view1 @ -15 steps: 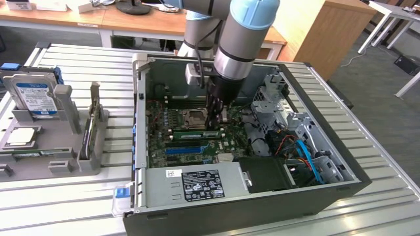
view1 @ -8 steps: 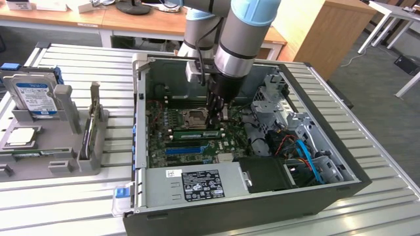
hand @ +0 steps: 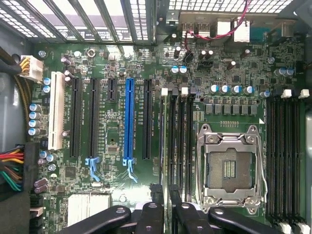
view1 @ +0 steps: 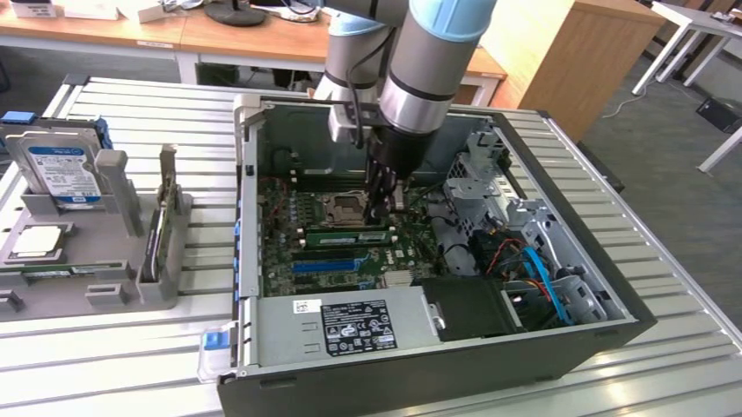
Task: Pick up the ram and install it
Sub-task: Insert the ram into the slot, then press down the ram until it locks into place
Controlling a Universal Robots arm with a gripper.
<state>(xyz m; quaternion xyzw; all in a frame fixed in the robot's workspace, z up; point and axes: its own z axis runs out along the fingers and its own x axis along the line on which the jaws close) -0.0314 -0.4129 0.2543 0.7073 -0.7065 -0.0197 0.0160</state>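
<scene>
Here, in the exterior view, the ram stands on edge on the motherboard, long axis left-right, with the claw just above its end on the exterior view's right. In the wrist view, the claw's state cannot be told.

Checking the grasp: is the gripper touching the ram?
Cannot tell. In the exterior view the gripper stands at one end of the ram, overlapping it, so neither contact nor gap shows plainly.
</scene>
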